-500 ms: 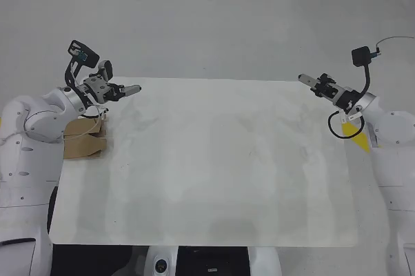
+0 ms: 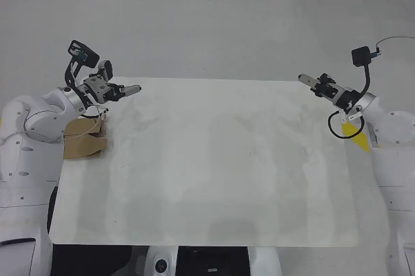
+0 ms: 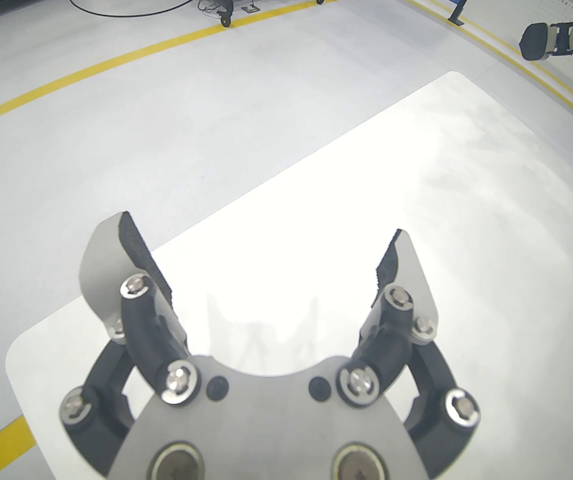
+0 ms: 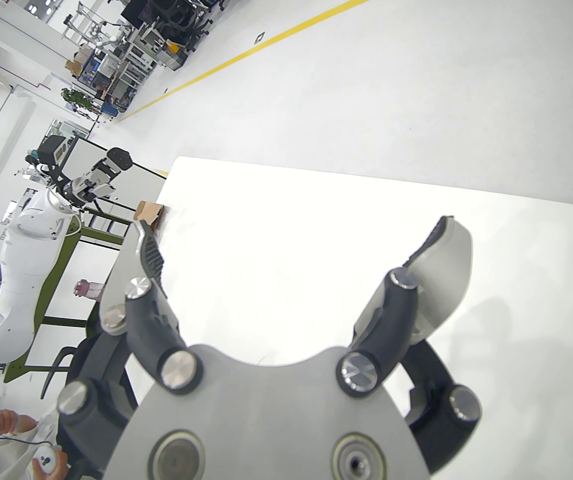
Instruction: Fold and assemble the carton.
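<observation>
Flat brown cardboard, the carton (image 2: 85, 138), lies beside the white table's (image 2: 207, 165) left edge, partly under the left arm; in the right wrist view a corner of the carton (image 4: 149, 212) shows at the table's far corner. My left gripper (image 2: 133, 89) hovers over the table's far left corner, open and holding nothing, as the left wrist view shows of the gripper (image 3: 261, 242). My right gripper (image 2: 304, 78) hangs above the far right corner, open and holding nothing, its own view showing the gripper (image 4: 291, 237) above the bare tabletop.
The tabletop (image 3: 416, 232) is a wide white sheet with rounded corners. Grey floor with a yellow line (image 3: 116, 59) lies beyond the far edge. A green-framed stand (image 4: 66, 272) sits past the left side of the table.
</observation>
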